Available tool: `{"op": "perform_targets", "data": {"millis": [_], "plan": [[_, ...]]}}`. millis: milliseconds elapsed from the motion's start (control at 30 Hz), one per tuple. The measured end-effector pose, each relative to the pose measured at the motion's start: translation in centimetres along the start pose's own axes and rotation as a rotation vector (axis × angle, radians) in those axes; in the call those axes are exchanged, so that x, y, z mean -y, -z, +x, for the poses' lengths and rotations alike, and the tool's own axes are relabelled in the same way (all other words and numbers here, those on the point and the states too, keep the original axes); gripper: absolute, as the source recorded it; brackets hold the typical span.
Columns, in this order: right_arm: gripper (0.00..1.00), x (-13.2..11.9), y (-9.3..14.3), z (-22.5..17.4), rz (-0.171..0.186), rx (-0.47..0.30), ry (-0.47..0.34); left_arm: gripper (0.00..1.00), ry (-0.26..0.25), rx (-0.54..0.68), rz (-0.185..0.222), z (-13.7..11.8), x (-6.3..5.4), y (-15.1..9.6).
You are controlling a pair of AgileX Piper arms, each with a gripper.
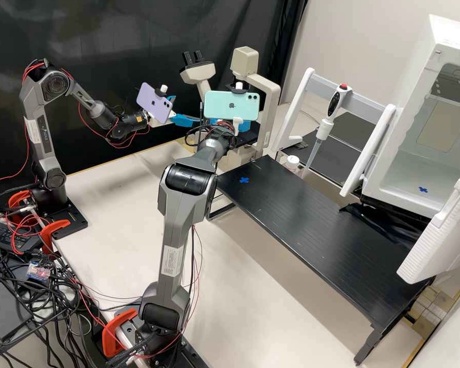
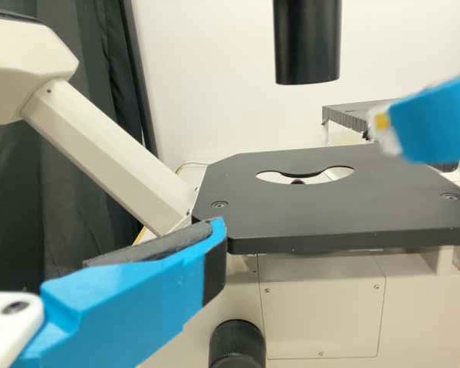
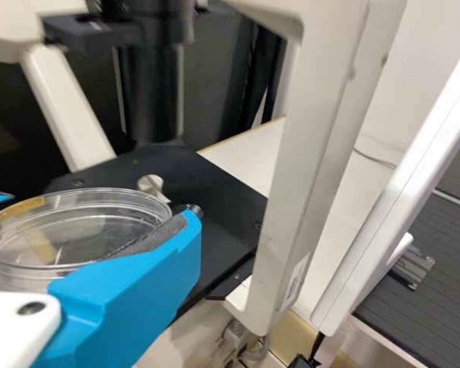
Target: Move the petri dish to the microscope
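The right gripper [image 1: 244,124] has its two blue fingers [image 3: 130,295] partly apart, and between them they hold the petri dish [image 3: 80,230], which is clear and round, with the grey pad of one finger lying against its side; the dish is up at the stage [image 3: 215,192] of the microscope [image 1: 272,110], but I cannot tell exactly how much of it is above this black plate. The left gripper [image 1: 186,112] is near the other side of the same stage, and its fingers [image 2: 130,303] are wide apart with nothing between them. The stage has a rounded opening in its middle, and a black tube [image 2: 307,42] hangs above it. On each arm a phone is mounted, one purple [image 1: 155,102] and one mint green [image 1: 231,105]. Beside the microscope there is a white frame [image 1: 297,110], on which a pipette [image 1: 324,128] stands slightly tilted, with a white-capped bottle [image 1: 292,163] near its tip. A black platform [image 1: 291,204] with a blue cross [image 1: 244,180] stands over the pale desk [image 1: 107,204], and near its far end is a white cabinet [image 1: 409,174], its door [image 1: 439,230] open
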Motion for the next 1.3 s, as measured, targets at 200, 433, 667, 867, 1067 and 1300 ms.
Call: {"op": "perform_targets", "data": {"millis": [200, 433, 667, 867, 1067, 1300], "plan": [[0.00, 0.4, -1.0, 2.6, 0.000, 0.048, -0.015, 1.00, 0.000, 0.000, 0.000, 0.0, 0.0, 0.0], [0.00, 0.9, -1.4, 5.3, -0.014, 0.093, -0.047, 1.00, 0.000, 0.000, 0.000, 0.0, 0.0, 0.0], [0.00, 1.8, -1.4, 7.5, -0.017, 0.106, -0.077, 1.00, 0.000, 0.000, 0.000, 0.0, 0.0, 0.0], [0.00, 2.5, -1.4, 8.4, -0.034, 0.128, -0.151, 1.00, 0.000, 0.000, 0.000, 0.0, 0.0, 0.0], [0.00, 4.5, -2.2, 10.1, -0.037, 0.090, -0.181, 1.00, 0.000, 0.000, 0.000, 0.0, 0.0, 0.0], [0.00, 5.1, -2.3, 10.7, -0.041, -0.012, -0.238, 1.00, 0.000, 0.000, 0.000, 0.0, 0.0, 0.0]]}}
